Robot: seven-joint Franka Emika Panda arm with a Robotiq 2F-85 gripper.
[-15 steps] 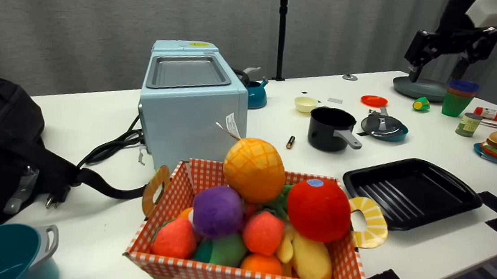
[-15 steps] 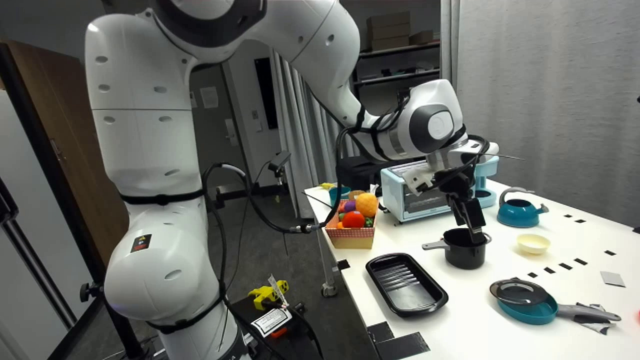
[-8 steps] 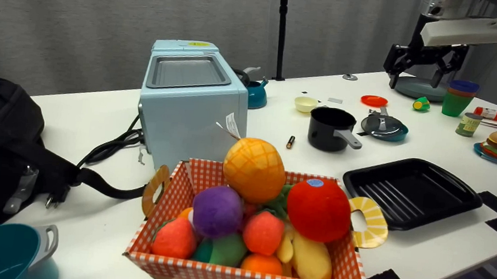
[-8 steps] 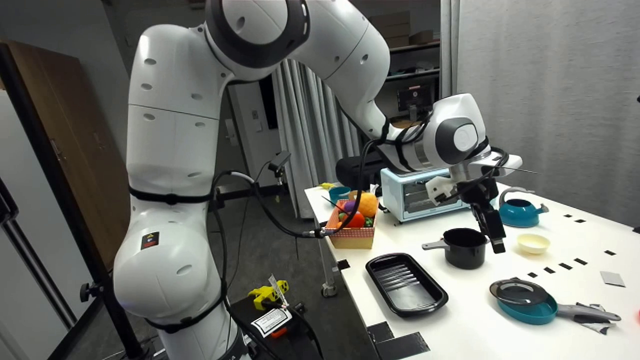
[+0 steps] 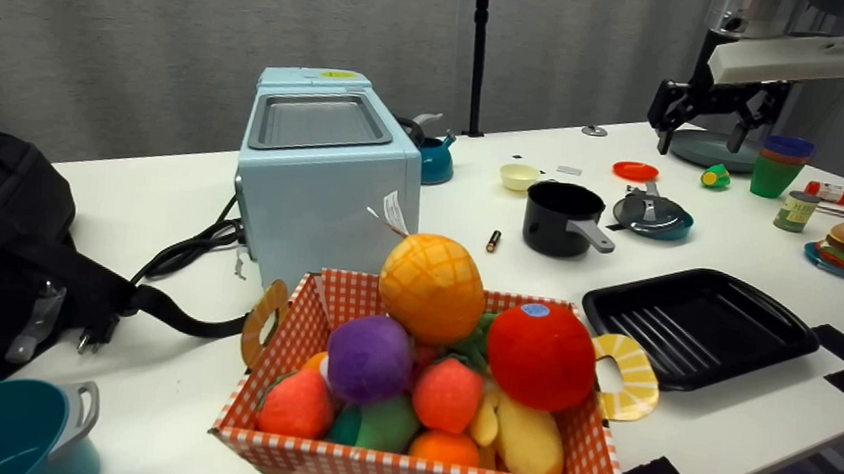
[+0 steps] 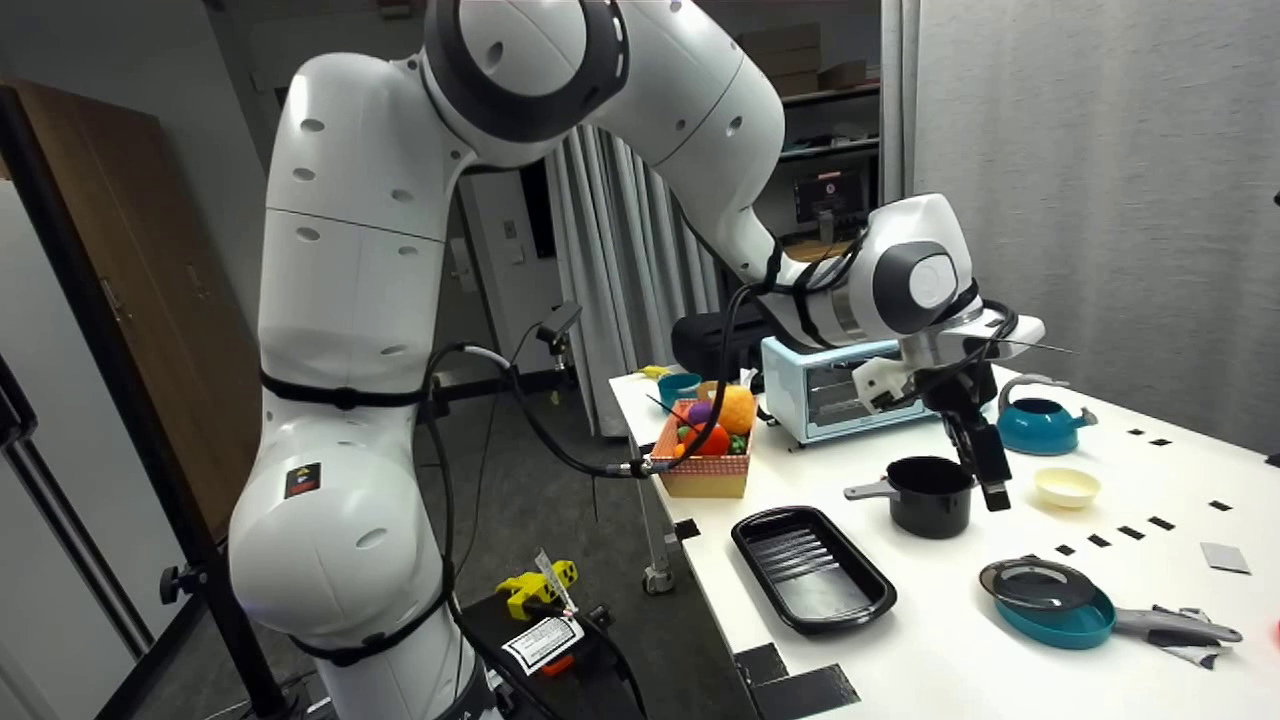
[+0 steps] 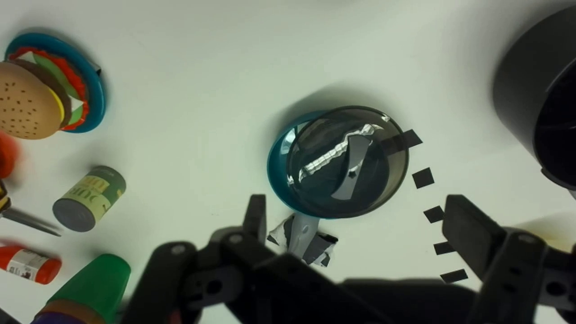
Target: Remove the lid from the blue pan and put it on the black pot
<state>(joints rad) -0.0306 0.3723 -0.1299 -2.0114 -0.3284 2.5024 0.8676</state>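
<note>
The lid (image 7: pixel 382 180), round, see-through grey with a grey strip handle, lies off-centre on the blue pan (image 7: pixel 276 166), overhanging its rim on one side. Both exterior views also show the lid (image 5: pixel 647 213) (image 6: pixel 1038 584) and the teal pan (image 5: pixel 681 227) (image 6: pixel 1060 628). The pan's grey handle rests on crumpled silvery tape. The black pot (image 6: pixel 928 508) stands upright beside them without a cover; it also shows in an exterior view (image 5: pixel 554 226) and at the wrist view's right edge (image 7: pixel 522 90). My gripper (image 7: pixel 355 202) is open and empty, in the air above the table (image 5: pixel 700 141) (image 6: pixel 993 495).
A black ribbed tray (image 6: pixel 812 570) lies near the pot and pan. A pale yellow bowl (image 6: pixel 1066 487) and a teal kettle (image 6: pixel 1038 428) stand behind the pot. A toy burger (image 7: pixel 27 101), a can (image 7: pixel 90 198) and stacked cups (image 7: pixel 90 283) are on the pan's other side.
The gripper has moved and turned, appearing lower and further left in an exterior view, further right in an exterior view. In the last half second it moved only slightly. The objects have not moved.
</note>
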